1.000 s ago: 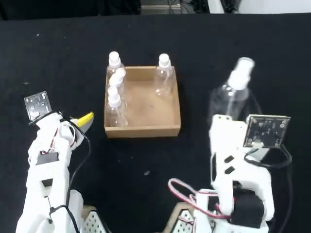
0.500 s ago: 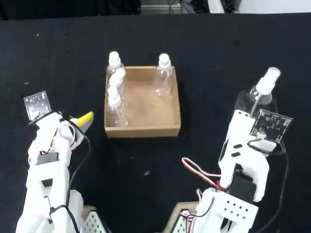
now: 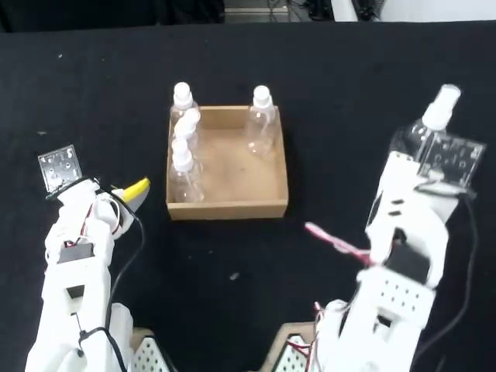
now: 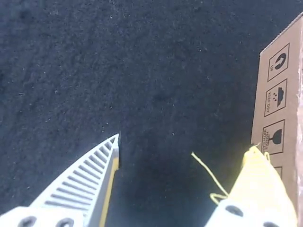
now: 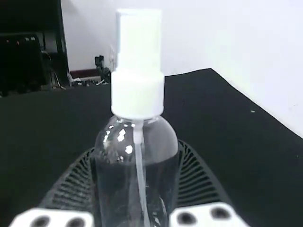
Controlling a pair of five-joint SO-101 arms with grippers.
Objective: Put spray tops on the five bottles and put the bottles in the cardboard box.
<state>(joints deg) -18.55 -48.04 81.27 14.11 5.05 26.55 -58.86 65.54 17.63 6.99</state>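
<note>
black cloth (image 3: 232, 54) covering the table, matte and dotted with pale flecks; from the high view i note one small speck (image 3: 234, 276) near the front centre and another (image 3: 60, 55) toward the far left. beyond the cloth's far edge lie a grey strip (image 3: 248, 9), dark cables (image 3: 310, 8) and a white patch (image 3: 434, 8) at the far right corner. in the right wrist view a white wall (image 5: 227, 38) stands behind the table; beside it i make out dark equipment (image 5: 28, 52) with small clutter (image 5: 94, 75) at its foot, too dim to identify.
</note>
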